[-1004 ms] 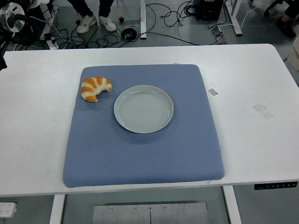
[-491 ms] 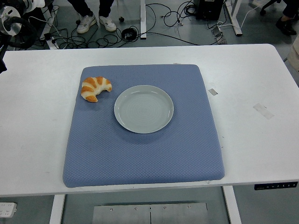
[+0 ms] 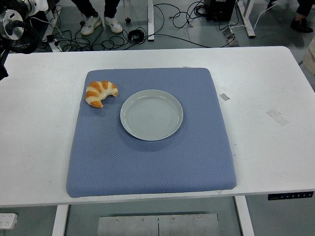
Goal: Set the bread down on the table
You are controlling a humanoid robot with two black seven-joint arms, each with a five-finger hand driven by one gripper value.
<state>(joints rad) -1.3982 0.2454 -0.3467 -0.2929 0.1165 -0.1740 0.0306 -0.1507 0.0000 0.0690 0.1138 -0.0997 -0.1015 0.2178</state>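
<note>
The bread (image 3: 101, 93) lies on the blue mat (image 3: 147, 167), just beside the plate (image 3: 151, 114). The left arm (image 3: 14, 30) rests well apart from it at the far-left edge. I cannot tell whether its hand is released or clenched.

Croissant (image 3: 101, 93): one piece, crescent-shaped, golden-brown crust with pale cream bands. Lies flat, horns pointing down and right. Location: upper left of frame, on the far-left corner of the blue mat (image 3: 147, 162), just beside the grey plate (image 3: 151, 114), not touching.
</note>
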